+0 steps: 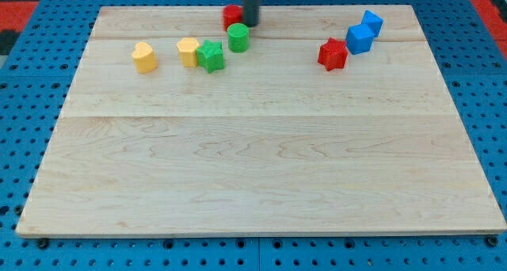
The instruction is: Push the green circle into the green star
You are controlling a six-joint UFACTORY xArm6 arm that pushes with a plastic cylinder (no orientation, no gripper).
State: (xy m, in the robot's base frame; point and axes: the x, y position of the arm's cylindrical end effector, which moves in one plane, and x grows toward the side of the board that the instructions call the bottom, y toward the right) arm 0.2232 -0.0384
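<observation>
A pale wooden tabletop of joined planks fills most of the view, resting on a blue pegboard surface dotted with holes; red shows at the top corners

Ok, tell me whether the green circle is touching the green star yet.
No: a thin gap of board shows between the green circle and the green star.

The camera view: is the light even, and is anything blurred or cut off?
Camera view: light even, shadows soft, no glare on the board; blocks sharp; the rod is cut off at the view's top, my tip just right of the red block, behind the green circle.
</observation>
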